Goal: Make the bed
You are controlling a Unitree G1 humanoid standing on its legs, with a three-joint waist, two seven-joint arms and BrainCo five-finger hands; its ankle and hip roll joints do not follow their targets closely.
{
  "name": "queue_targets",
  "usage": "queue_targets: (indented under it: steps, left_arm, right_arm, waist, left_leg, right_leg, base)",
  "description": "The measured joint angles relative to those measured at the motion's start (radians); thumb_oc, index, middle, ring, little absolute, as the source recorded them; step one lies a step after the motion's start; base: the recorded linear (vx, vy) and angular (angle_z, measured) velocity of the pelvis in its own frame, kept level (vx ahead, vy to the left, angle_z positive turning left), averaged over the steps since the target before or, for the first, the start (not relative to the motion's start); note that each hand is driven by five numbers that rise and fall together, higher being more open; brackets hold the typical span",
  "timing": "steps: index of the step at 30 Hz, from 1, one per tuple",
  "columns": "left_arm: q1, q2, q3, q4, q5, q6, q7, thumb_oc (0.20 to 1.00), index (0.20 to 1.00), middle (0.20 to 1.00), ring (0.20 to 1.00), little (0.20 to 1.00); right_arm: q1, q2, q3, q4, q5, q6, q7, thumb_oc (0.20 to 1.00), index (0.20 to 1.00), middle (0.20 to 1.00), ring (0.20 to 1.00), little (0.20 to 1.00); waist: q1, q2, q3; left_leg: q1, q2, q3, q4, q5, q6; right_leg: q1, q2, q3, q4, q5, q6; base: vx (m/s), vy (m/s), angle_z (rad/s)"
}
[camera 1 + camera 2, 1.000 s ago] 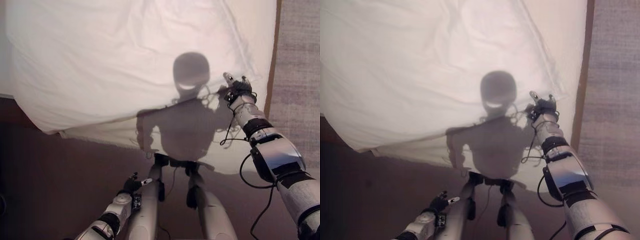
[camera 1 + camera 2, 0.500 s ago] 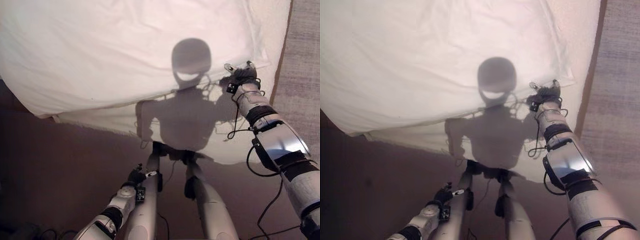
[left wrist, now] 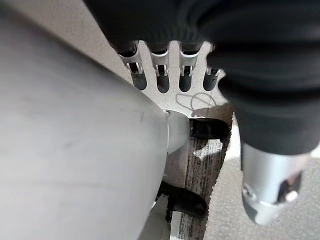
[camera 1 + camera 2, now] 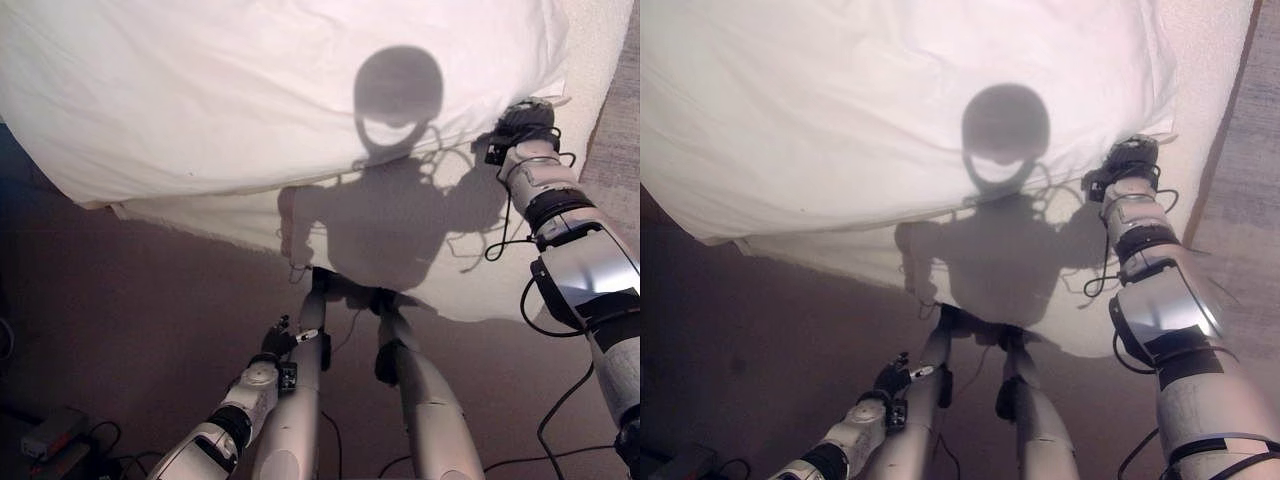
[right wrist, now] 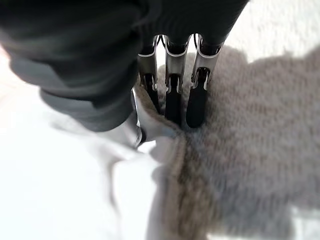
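Duvet [image 4: 250, 90] covers most of the bed [image 4: 600, 40], its corner pinched in my right hand [image 5: 172, 100] at the near right edge, unsmoothed; my left hand [image 3: 170, 57] hangs uncurled, idle.

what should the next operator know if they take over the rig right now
Right hand: fingers curled, pinching the corner edge of the white duvet at the bed's right side.
Left hand: low by the robot's side, holding nothing; whether its fingers are open is unclear.
Duvet covers most of the mattress, but its near edge runs slanted, leaving a strip of mattress bare.
Left: square the duvet over the near edge, smooth it, release.
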Motion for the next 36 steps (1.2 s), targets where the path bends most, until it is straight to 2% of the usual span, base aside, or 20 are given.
queue_targets:
  steps: [2, 3, 6, 10, 12, 16, 19, 20, 23, 25, 26, 28, 36]
  left_arm:
    - [-0.007, 0.000, 0.000, 0.002, -0.003, 0.000, 0.004, 1.000, 1.000, 1.000, 1.000, 1.000]
    - [-0.014, 0.000, 0.001, 0.010, -0.003, 0.001, 0.007, 1.000, 1.000, 1.000, 1.000, 1.000]
    - [-0.017, 0.001, 0.006, 0.013, -0.003, 0.006, 0.020, 1.000, 1.000, 1.000, 1.000, 1.000]
    - [-0.020, 0.003, 0.007, 0.016, -0.002, 0.009, 0.022, 1.000, 1.000, 1.000, 1.000, 1.000]
    - [-0.019, 0.005, 0.010, 0.017, -0.001, 0.008, 0.027, 1.000, 1.000, 1.000, 1.000, 1.000]
    - [-0.018, -0.002, 0.024, 0.019, 0.002, 0.008, 0.041, 1.000, 1.000, 1.000, 1.000, 1.000]
    - [-0.017, -0.006, 0.034, 0.036, 0.009, 0.009, 0.049, 1.000, 1.000, 1.000, 1.000, 1.000]
    - [-0.016, -0.010, 0.043, 0.045, 0.009, 0.010, 0.049, 1.000, 1.000, 1.000, 1.000, 1.000]
    - [-0.014, -0.009, 0.045, 0.059, 0.009, 0.011, 0.049, 1.000, 1.000, 1.000, 1.000, 1.000]
    - [-0.013, -0.013, 0.045, 0.059, 0.009, 0.011, 0.049, 1.000, 1.000, 1.000, 1.000, 1.000]
    - [-0.012, -0.016, 0.045, 0.058, 0.009, 0.011, 0.049, 1.000, 1.000, 1.000, 1.000, 1.000]
    - [-0.012, -0.018, 0.044, 0.056, 0.009, 0.012, 0.049, 1.000, 1.000, 1.000, 1.000, 1.000]
    - [0.000, -0.025, 0.043, 0.059, 0.009, 0.019, 0.050, 1.000, 1.000, 1.000, 1.000, 1.000]
  right_arm:
    - [0.024, 0.005, -0.024, -0.032, 0.029, -0.024, -0.012, 1.000, 1.000, 1.000, 1.000, 1.000]
    - [0.069, 0.012, -0.069, -0.110, 0.048, -0.044, -0.030, 1.000, 1.000, 1.000, 1.000, 1.000]
    - [0.147, 0.048, -0.093, -0.244, 0.063, -0.089, -0.054, 1.000, 1.000, 1.000, 1.000, 1.000]
    - [0.210, 0.086, -0.120, -0.331, 0.063, -0.133, -0.052, 1.000, 1.000, 1.000, 1.000, 1.000]
    - [0.264, 0.123, -0.169, -0.434, 0.063, -0.163, -0.056, 1.000, 1.000, 1.000, 1.000, 1.000]
    - [0.363, 0.210, -0.260, -0.533, 0.063, -0.239, -0.099, 1.000, 1.000, 1.000, 1.000, 1.000]
    - [0.443, 0.295, -0.347, -0.525, 0.099, -0.305, -0.136, 1.000, 1.000, 1.000, 1.000, 1.000]
    - [0.465, 0.312, -0.355, -0.522, 0.132, -0.313, -0.137, 1.000, 1.000, 1.000, 1.000, 1.000]
    - [0.479, 0.344, -0.377, -0.485, 0.213, -0.333, -0.121, 1.000, 1.000, 1.000, 1.000, 1.000]
    - [0.491, 0.348, -0.381, -0.468, 0.249, -0.343, -0.112, 1.000, 1.000, 1.000, 1.000, 1.000]
    - [0.501, 0.350, -0.380, -0.454, 0.265, -0.343, -0.111, 1.000, 1.000, 1.000, 1.000, 1.000]
    - [0.503, 0.351, -0.381, -0.445, 0.277, -0.346, -0.112, 1.000, 1.000, 1.000, 1.000, 1.000]
    - [0.494, 0.355, -0.381, -0.388, 0.334, -0.367, -0.105, 1.000, 1.000, 1.000, 1.000, 1.000]
  waist:
    - [-0.004, 0.000, 0.000]
    - [-0.010, 0.000, 0.000]
    - [-0.030, 0.000, 0.000]
    - [-0.037, -0.001, 0.000]
    - [-0.051, -0.004, 0.001]
    - [-0.052, -0.012, 0.006]
    - [-0.064, -0.031, 0.017]
    - [-0.082, -0.032, 0.018]
    - [-0.083, -0.048, 0.023]
    - [-0.084, -0.048, 0.023]
    - [-0.085, -0.048, 0.023]
    - [-0.084, -0.048, 0.023]
    - [-0.082, -0.048, 0.023]
  left_leg:
    - [0.001, -0.001, 0.001, 0.000, 0.000, 0.000]
    - [0.003, -0.003, 0.003, 0.000, 0.000, 0.000]
    - [0.011, -0.008, 0.018, 0.000, 0.002, 0.001]
    - [0.048, -0.013, 0.057, 0.000, 0.001, 0.000]
    - [0.059, -0.014, 0.086, 0.000, 0.000, -0.001]
    - [0.079, -0.016, 0.131, 0.000, 0.000, -0.001]
    - [0.111, -0.022, 0.167, 0.000, -0.004, 0.000]
    - [0.123, -0.027, 0.176, 0.000, -0.005, 0.000]
    - [0.156, -0.033, 0.213, 0.000, -0.011, 0.006]
    - [0.172, -0.039, 0.216, 0.000, -0.013, 0.008]
    - [0.182, -0.041, 0.216, 0.000, -0.025, 0.024]
    - [0.181, -0.042, 0.215, 0.000, -0.031, 0.034]
    - [0.172, -0.044, 0.207, 0.000, -0.031, 0.036]
  right_leg:
    - [0.000, -0.004, 0.001, 0.000, 0.000, 0.000]
    - [0.001, -0.007, 0.001, 0.002, 0.000, 0.000]
    - [0.002, -0.016, 0.010, 0.012, -0.001, 0.002]
    - [0.017, -0.027, 0.050, 0.028, -0.001, 0.004]
    - [0.021, -0.031, 0.067, 0.030, 0.003, 0.011]
    - [0.022, -0.035, 0.109, 0.033, 0.016, 0.029]
    - [0.038, -0.043, 0.148, 0.033, 0.025, 0.043]
    - [0.047, -0.047, 0.156, 0.032, 0.026, 0.046]
    - [0.065, -0.051, 0.196, 0.030, 0.033, 0.066]
    - [0.078, -0.054, 0.206, 0.029, 0.035, 0.069]
    - [0.088, -0.056, 0.207, 0.029, 0.035, 0.069]
    - [0.088, -0.058, 0.207, 0.028, 0.035, 0.069]
    - [0.088, -0.059, 0.195, 0.023, 0.034, 0.072]
  base:
    - [-0.02, 0.140, 0.01]
    - [-0.02, 0.160, -0.01]
    - [-0.03, 0.128, -0.07]
    - [-0.03, 0.118, -0.19]
    - [-0.04, 0.124, -0.17]
    - [-0.02, 0.096, -0.26]
    - [-0.02, 0.081, -0.26]
    - [0.01, 0.085, -0.20]
    - [0.00, 0.014, -0.28]
    - [0.00, -0.017, -0.15]
    - [0.00, -0.021, -0.04]
    - [0.00, -0.008, 0.02]
    - [0.02, -0.038, 0.05]
